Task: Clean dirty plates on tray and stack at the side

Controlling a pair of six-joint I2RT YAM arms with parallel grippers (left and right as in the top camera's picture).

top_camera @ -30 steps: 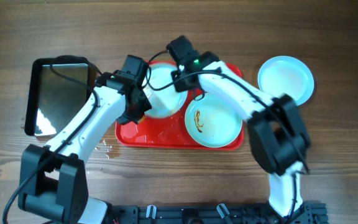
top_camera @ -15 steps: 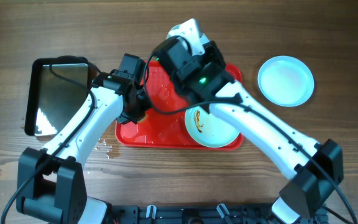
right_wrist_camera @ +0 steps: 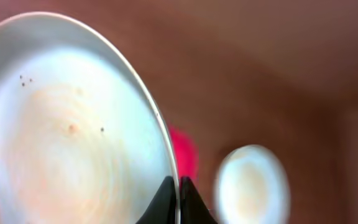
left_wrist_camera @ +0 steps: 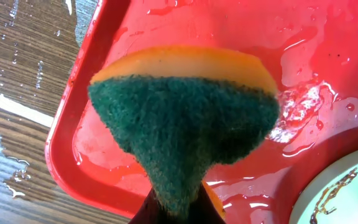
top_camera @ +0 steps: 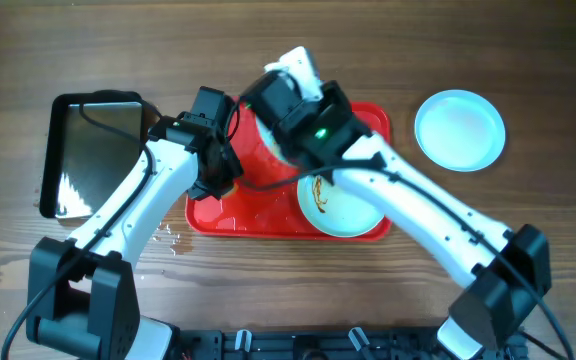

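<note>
My right gripper [top_camera: 276, 88] is shut on the rim of a pale plate [top_camera: 294, 62] and holds it tilted above the back of the red tray [top_camera: 258, 212]. The right wrist view shows its jaws [right_wrist_camera: 178, 186] pinching that plate [right_wrist_camera: 67, 124], which has faint specks. A second plate [top_camera: 343, 205] with a brown smear lies on the tray's right half. A third plate [top_camera: 459, 130] lies on the table at the right and looks clean. My left gripper [top_camera: 220, 178] is shut on a green and yellow sponge [left_wrist_camera: 185, 124] over the tray's wet left part [left_wrist_camera: 104, 155].
A black shiny pan [top_camera: 93, 155] sits on the table left of the tray. Water is splashed on the wood [top_camera: 173, 238] by the tray's front left corner. The smeared plate's edge shows in the left wrist view [left_wrist_camera: 344, 193].
My right gripper has lifted the plate off the tray and tilted it up, the arm swinging over the tray. The left arm with the sponge has barely moved.
</note>
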